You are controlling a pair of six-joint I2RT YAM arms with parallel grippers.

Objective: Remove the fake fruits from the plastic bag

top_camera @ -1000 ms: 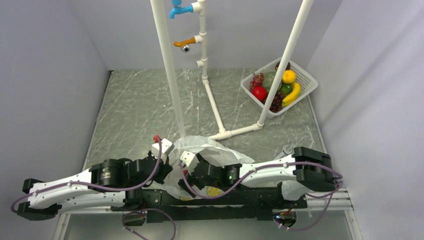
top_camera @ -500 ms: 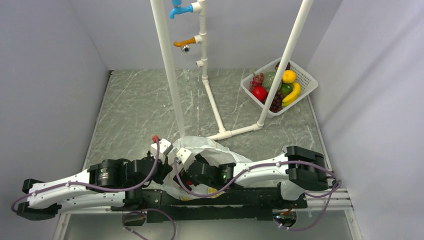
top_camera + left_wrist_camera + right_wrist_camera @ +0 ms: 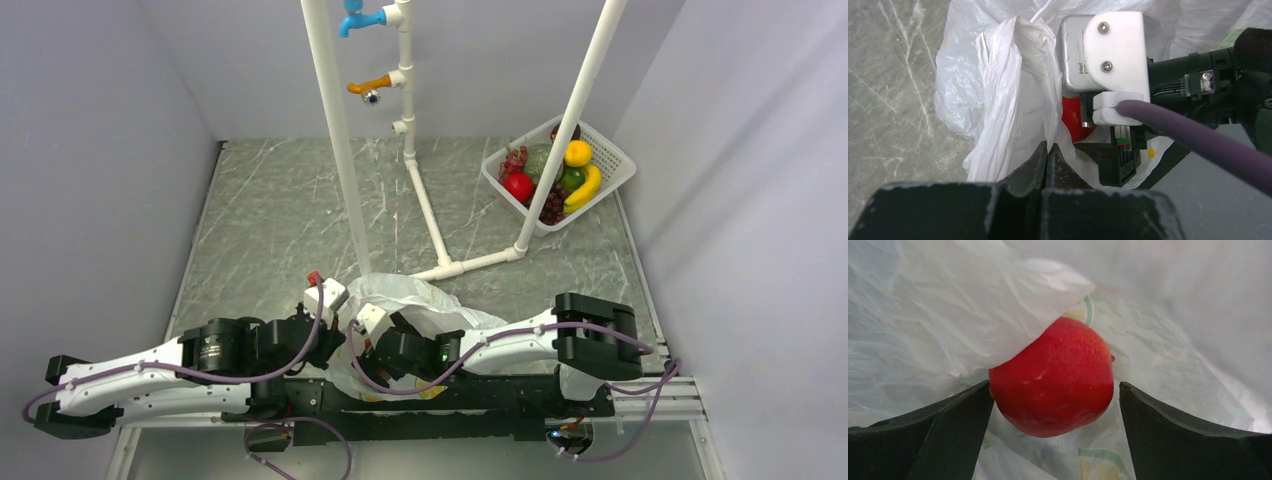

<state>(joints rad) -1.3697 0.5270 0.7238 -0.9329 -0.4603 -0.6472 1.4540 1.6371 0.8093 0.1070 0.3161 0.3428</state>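
Observation:
The plastic bag (image 3: 435, 303), white with lemon prints, lies crumpled at the near edge between both arms. My left gripper (image 3: 1047, 146) is shut, pinching the bag's film (image 3: 998, 90) at its mouth. My right gripper (image 3: 1055, 390) is open inside the bag (image 3: 1173, 315). A red apple (image 3: 1055, 377) sits between its two fingers, close to the left one and partly under a fold of film. The apple also shows in the left wrist view (image 3: 1073, 120) behind the right wrist camera. In the top view the right gripper's fingers are hidden in the bag.
A white basket (image 3: 612, 158) at the back right holds a red apple (image 3: 518, 186), a banana (image 3: 585, 188), grapes and other fruits. A white pipe frame (image 3: 340, 130) with taps stands mid-table, its foot just behind the bag. Grey walls close in both sides.
My right arm has moved down, pushing its gripper deeper into the bag. The left arm and its hold on the bag have not moved.

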